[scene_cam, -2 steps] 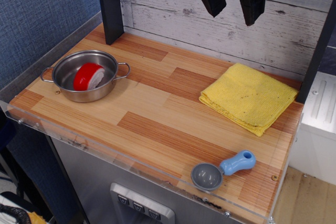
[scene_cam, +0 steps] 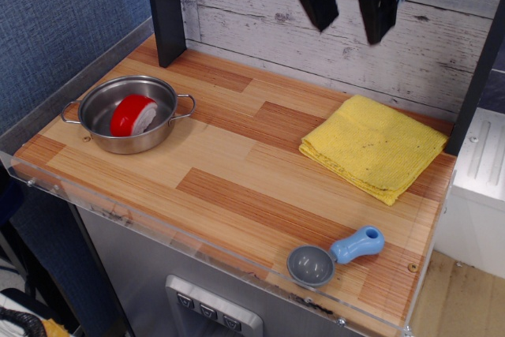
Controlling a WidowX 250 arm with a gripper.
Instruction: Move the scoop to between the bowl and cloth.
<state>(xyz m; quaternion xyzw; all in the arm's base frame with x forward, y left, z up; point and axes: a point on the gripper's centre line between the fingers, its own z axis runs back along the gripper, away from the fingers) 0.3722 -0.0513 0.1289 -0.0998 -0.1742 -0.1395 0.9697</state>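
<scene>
The scoop, a grey cup with a light-blue handle, lies near the table's front right edge. The steel bowl stands at the left with a red-and-white round thing inside it. The yellow cloth lies folded at the right rear. My gripper hangs high at the top of the frame, in front of the back wall and above the cloth's far side. Its two dark fingers are apart and hold nothing. It is far from the scoop.
A dark post stands at the back left. A white plank wall closes the rear. A clear acrylic lip runs along the table's front edge. Bare wood lies between the bowl and the cloth.
The gripper has shifted slightly and looks motion-blurred. The scoop, bowl and cloth have not moved.
</scene>
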